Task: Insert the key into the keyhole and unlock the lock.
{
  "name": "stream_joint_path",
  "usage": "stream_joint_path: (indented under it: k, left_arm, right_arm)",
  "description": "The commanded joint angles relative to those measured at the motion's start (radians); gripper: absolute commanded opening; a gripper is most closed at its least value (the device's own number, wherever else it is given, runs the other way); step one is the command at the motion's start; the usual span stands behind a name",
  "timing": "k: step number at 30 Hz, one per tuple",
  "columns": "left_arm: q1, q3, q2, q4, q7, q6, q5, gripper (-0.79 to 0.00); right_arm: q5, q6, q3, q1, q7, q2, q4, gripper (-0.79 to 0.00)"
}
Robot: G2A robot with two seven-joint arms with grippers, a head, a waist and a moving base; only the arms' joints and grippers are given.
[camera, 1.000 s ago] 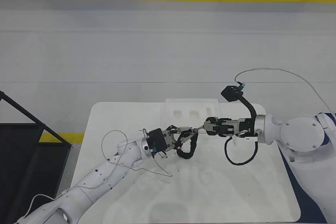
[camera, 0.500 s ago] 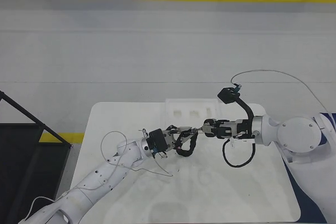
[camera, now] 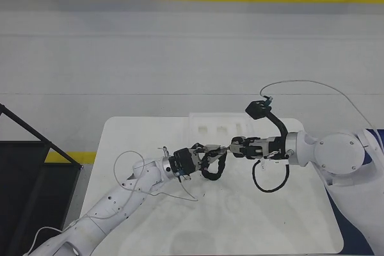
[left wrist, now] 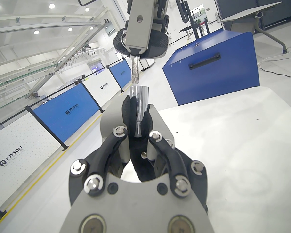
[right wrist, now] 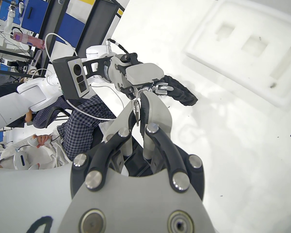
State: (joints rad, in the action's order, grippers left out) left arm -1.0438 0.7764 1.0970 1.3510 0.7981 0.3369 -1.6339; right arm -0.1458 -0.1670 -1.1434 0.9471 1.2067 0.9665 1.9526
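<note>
My left gripper point(camera: 200, 154) point(left wrist: 135, 116) is shut on the lock, held above the white table point(camera: 275, 217). The lock's chrome cylinder point(left wrist: 138, 100) sticks out past the fingertips, and its black cable loop point(camera: 213, 168) point(right wrist: 180, 92) hangs beside them. Facing it from the other side, my right gripper point(camera: 234, 148) point(right wrist: 138, 101) is shut on the key point(left wrist: 135, 69) point(right wrist: 136, 109). The key's blade lines up with the cylinder's end, its tip a small gap short of the keyhole. The keyhole face itself is hidden.
A white foam tray point(camera: 221, 123) point(right wrist: 247, 47) with several square recesses lies at the table's far edge behind the grippers. A thin white cable point(camera: 125, 160) loops off my left arm. A black frame point(camera: 25, 131) stands off the table's left side.
My right arm has crept left, bringing the key closer to the lock's cylinder. The left arm has hardly moved.
</note>
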Motion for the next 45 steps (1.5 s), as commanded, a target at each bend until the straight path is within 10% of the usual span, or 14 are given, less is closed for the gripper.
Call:
stream_joint_path:
  k: [1, 45]
  left_arm:
    - [-0.004, 0.005, 0.000, 0.004, -0.003, 0.002, -0.005, -0.785]
    - [-0.049, 0.074, 0.013, 0.034, -0.025, 0.017, -0.073, -0.785]
  right_arm:
    - [-0.001, -0.002, 0.002, -0.001, 0.000, 0.000, -0.001, -0.785]
    - [-0.081, -0.043, 0.040, -0.025, -0.009, -0.010, 0.017, -0.785]
